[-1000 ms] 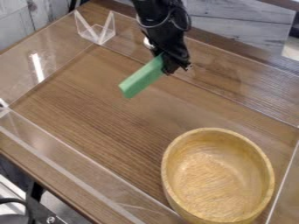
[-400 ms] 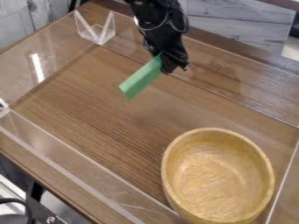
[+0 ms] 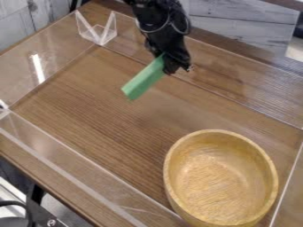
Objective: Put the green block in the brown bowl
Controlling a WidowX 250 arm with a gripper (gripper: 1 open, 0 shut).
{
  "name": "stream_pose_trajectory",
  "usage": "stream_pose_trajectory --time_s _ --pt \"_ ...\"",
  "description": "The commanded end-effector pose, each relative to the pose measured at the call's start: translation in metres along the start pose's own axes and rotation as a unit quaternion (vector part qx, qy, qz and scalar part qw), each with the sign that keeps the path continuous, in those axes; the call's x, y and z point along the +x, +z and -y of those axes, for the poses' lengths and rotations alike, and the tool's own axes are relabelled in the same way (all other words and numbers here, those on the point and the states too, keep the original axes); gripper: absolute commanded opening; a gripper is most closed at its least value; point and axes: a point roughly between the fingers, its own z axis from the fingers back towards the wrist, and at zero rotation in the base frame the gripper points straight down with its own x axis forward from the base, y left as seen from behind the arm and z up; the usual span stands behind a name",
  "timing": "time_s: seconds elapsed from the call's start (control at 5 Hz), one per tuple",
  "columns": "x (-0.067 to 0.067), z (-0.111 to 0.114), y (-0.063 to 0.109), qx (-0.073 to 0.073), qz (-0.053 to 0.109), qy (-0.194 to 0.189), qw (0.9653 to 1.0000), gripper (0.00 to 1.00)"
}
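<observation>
The green block [image 3: 143, 80], a flat matte green bar, hangs tilted above the wooden table with its upper right end pinched in my black gripper [image 3: 173, 64]. My gripper is shut on that end, and the arm reaches down from the top of the view. The brown bowl [image 3: 221, 179], round, light tan and thick-walled, stands at the lower right, well apart from the block and with nothing in it.
A clear plastic wall [image 3: 48, 49] rims the wood-grain table [image 3: 83, 115] on the left and front. A small clear stand [image 3: 96, 27] sits at the back left. A grey-white wood-plank panel runs along the back right.
The gripper and the green block have drifted very slightly to the left. The bowl has not moved.
</observation>
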Motion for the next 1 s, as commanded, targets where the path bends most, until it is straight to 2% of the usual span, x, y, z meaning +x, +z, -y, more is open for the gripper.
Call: stream_pose_trajectory --time_s 0.0,0.8 --pt "0.013 -0.0026 0.0112 0.013 0.028 -0.003 0.9995 0.0" --pt "0.0206 -0.0028 0.0203 0.021 0.043 0.004 0.9988 0.0"
